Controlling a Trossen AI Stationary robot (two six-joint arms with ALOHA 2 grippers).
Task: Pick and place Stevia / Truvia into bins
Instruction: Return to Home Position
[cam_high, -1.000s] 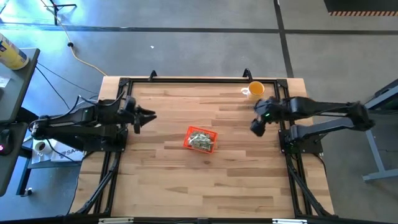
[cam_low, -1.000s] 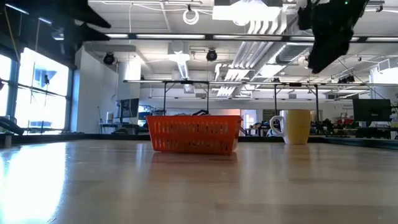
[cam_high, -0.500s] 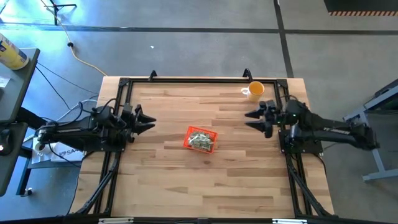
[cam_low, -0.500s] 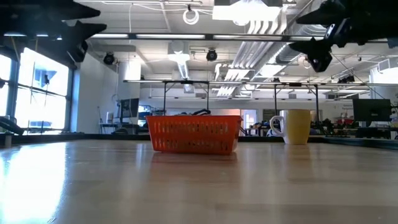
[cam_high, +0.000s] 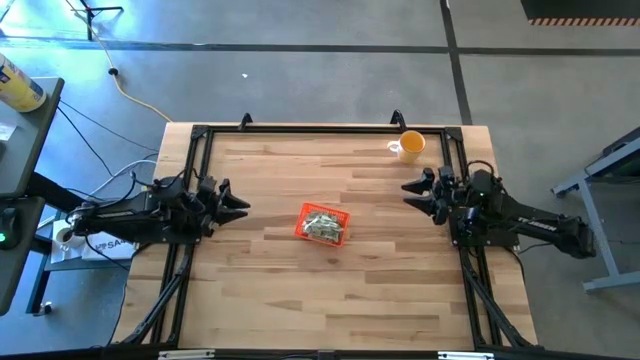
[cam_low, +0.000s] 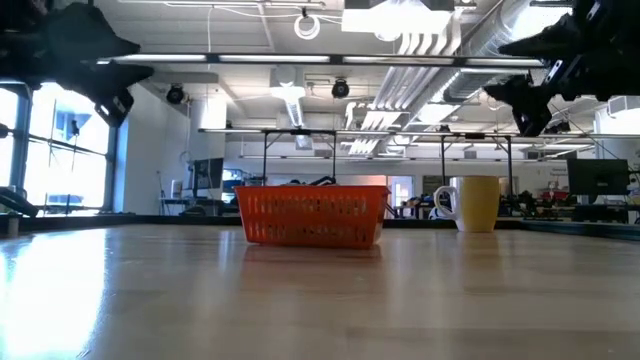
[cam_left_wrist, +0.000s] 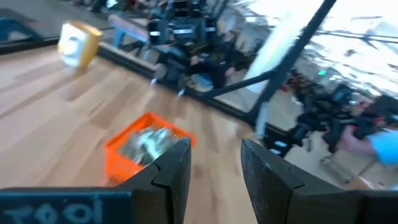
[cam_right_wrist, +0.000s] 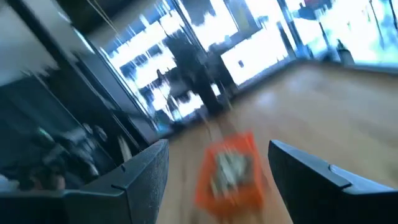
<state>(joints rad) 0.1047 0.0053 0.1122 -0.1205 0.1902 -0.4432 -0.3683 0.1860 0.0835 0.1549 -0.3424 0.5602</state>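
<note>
The orange-red tray (cam_high: 323, 224) sits on its base at the table's middle, with green and white sweetener packets (cam_high: 322, 228) piled inside. It also shows in the low view as tray (cam_low: 312, 216), in the left wrist view as tray (cam_left_wrist: 144, 148) and blurred in the right wrist view as tray (cam_right_wrist: 230, 171). My left gripper (cam_high: 238, 204) hovers open over the table's left side, pointing at the tray. My right gripper (cam_high: 411, 190) hovers open over the right side, also facing the tray. Both stand well above the table, at left gripper (cam_low: 112, 88) and right gripper (cam_low: 520, 100).
An orange-yellow cup (cam_high: 410, 145) stands near the far right corner, behind my right gripper, and shows as cup (cam_low: 477, 204). The black frame rail (cam_high: 320, 128) runs along the table's edges. Bare wood lies all around the tray.
My right gripper has tipped up from pointing down to level, and its arm has folded back toward the right edge. My left gripper has drifted toward the near edge and sunk a little. The tray and packets have stayed put.
</note>
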